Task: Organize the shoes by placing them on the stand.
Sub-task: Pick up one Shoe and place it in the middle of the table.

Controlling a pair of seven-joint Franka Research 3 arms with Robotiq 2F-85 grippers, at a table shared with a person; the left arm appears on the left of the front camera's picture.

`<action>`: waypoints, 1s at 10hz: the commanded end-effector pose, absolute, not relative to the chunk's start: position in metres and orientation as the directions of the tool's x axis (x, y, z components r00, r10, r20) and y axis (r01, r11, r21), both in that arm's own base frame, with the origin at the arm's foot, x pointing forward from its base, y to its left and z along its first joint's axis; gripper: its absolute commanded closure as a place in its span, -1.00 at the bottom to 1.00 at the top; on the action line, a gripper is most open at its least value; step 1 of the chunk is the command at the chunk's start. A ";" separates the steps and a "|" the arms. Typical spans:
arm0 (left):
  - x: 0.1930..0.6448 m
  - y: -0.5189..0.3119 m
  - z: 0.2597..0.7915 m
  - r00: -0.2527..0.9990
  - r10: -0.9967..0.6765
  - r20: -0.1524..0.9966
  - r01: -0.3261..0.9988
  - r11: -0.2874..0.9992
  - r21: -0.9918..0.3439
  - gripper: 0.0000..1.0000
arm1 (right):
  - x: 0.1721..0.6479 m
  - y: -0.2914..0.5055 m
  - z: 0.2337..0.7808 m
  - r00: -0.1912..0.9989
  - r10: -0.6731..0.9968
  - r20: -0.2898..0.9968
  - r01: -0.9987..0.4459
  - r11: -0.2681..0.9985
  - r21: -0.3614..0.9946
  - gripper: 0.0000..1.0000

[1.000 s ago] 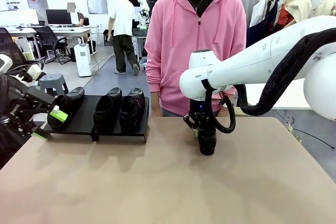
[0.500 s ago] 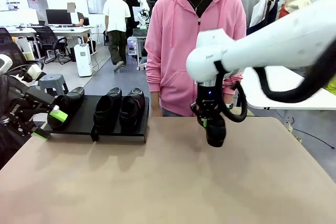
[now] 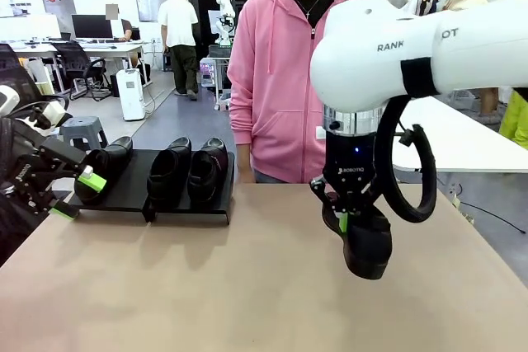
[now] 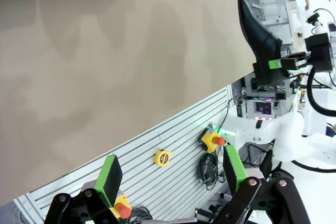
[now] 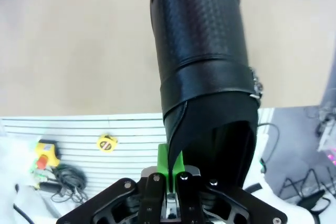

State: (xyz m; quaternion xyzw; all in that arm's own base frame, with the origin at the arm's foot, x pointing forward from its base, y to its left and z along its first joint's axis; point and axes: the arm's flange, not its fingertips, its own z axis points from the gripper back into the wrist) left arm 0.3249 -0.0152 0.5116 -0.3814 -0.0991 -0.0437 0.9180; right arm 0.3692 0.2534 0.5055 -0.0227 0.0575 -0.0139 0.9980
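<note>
Three shoes (image 3: 169, 172) sit on the stand (image 3: 132, 195) at the tan table's (image 3: 206, 286) far left in our front view, a person in a pink hoodie (image 3: 289, 72) behind. Our right end effector (image 3: 346, 218) hangs above the table, clamped on a fourth shoe (image 3: 367, 245); our left end effector (image 3: 73, 194) waits by the stand, fingers apart.

Left wrist: our green pads (image 4: 111, 174) gape over the table edge.

Right wrist: our pads pinch the held shoe's heel rim (image 5: 176, 145), toe pointing away.
</note>
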 end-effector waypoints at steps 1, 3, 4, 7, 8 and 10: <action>0.323 -0.014 0.511 0.975 -0.015 0.222 0.169 0.699 -0.695 -1.00 | 0.376 0.256 0.513 0.994 -0.021 -0.103 0.014 0.998 -0.061 1.00; 0.323 -0.014 0.511 0.975 -0.015 0.222 0.169 0.699 -0.695 -1.00 | 0.376 0.256 0.513 0.994 -0.021 -0.103 0.014 0.998 -0.061 1.00; 0.323 -0.014 0.511 0.975 -0.015 0.222 0.169 0.699 -0.695 -1.00 | 0.371 0.252 0.501 0.992 -0.034 -0.118 0.028 0.998 -0.055 1.00; 0.323 -0.014 0.511 0.975 -0.015 0.222 0.169 0.699 -0.695 -1.00 | 0.379 0.336 0.482 0.985 -0.140 -0.098 0.127 0.983 -0.134 1.00; 0.323 -0.014 0.511 0.975 -0.015 0.222 0.169 0.699 -0.695 -1.00 | 0.383 0.364 0.469 0.978 -0.193 -0.073 0.183 0.975 -0.123 1.00; 0.323 -0.014 0.511 0.975 -0.015 0.222 0.169 0.699 -0.695 -1.00 | 0.407 0.405 0.439 0.982 -0.184 0.033 0.187 0.974 -0.129 1.00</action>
